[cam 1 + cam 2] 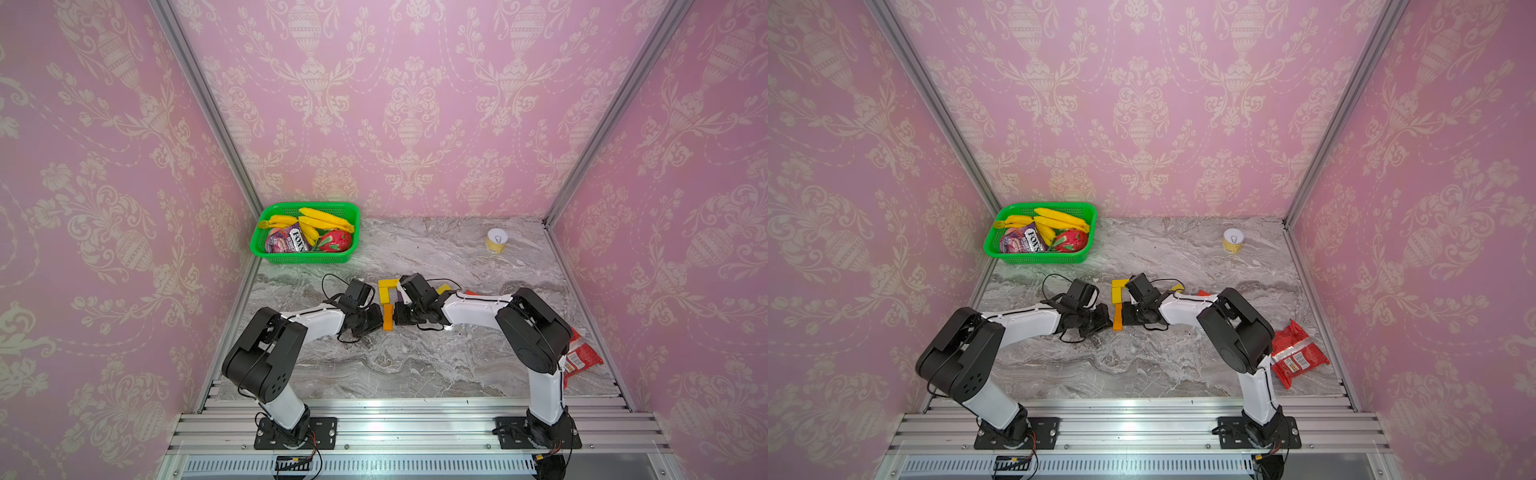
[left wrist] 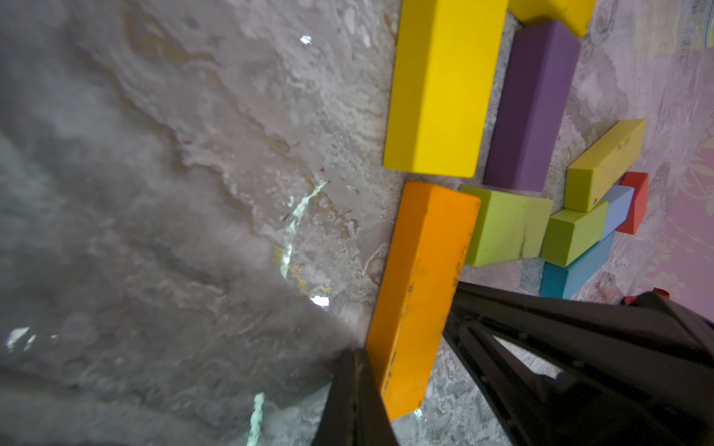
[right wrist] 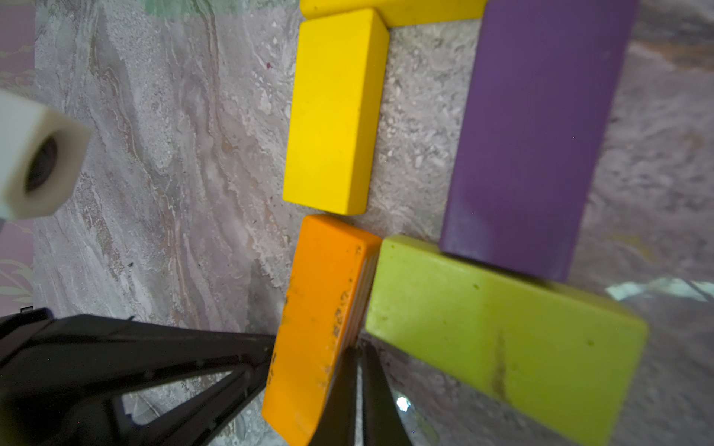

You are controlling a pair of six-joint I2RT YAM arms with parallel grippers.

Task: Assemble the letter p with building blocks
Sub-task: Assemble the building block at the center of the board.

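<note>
Jaws clenched, empty: left gripper [image 2: 353, 401] and right gripper [image 3: 359, 394] flank orange block [image 3: 320, 316], likely squaring it in line with yellow block [image 3: 334, 116] as stem.

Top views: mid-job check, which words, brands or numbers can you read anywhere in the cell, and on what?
"FOX'S": on the purple sweet packet in the green basket; its smaller print is too small to read.
Red snack packet: the white label's print is too small to read.
Yellow can: nothing legible.
Building blocks: plain, no print.
</note>
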